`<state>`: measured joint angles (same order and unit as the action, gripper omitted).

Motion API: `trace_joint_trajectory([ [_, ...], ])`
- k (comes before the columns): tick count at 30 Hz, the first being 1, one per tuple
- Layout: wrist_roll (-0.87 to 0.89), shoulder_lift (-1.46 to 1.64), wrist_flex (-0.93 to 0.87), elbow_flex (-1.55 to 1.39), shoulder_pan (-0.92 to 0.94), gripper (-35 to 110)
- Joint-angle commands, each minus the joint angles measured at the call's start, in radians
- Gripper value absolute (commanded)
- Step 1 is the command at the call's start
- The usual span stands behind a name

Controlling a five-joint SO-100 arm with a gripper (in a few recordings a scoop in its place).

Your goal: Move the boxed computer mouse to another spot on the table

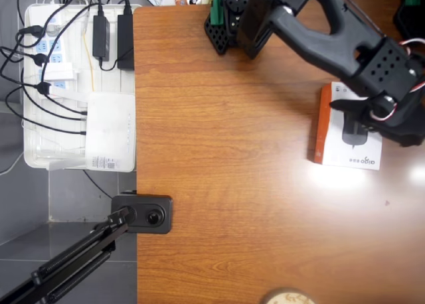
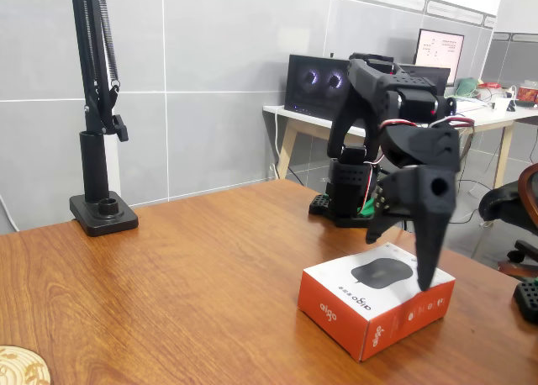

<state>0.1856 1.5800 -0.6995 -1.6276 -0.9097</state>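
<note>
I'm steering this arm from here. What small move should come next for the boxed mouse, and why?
Probably lower the gripper a little and close: its open fingers hang around the boxed computer mouse, one tip at its top face, nothing clamped yet.

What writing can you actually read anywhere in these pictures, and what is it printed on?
"aigo": orange-red side of the boxed computer mouse, printed twice in the fixed view.
"aigo": the box's white face near one corner, overhead view, faint.
Small print on the box's other orange side: too small to read.
Label on the white router-like box: too blurred to read.
Monitor in the background: text unreadable.
</note>
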Motion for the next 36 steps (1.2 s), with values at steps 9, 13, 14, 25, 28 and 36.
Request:
trace_joint_trajectory([
  [9, -0.008, -0.005, 0.0, -0.058, -0.044, 100],
  [13, -0.04, -0.018, 0.077, -0.196, -0.109, 98],
  [14, -0.041, -0.037, 0.081, -0.204, -0.118, 96],
  [25, 0.009, -0.215, -0.009, -0.1, -0.103, 38],
  [28, 0.078, -0.262, -0.166, 0.038, -0.063, 0],
  [36, 0.132, -0.336, -0.462, 0.752, 0.155, 0],
])
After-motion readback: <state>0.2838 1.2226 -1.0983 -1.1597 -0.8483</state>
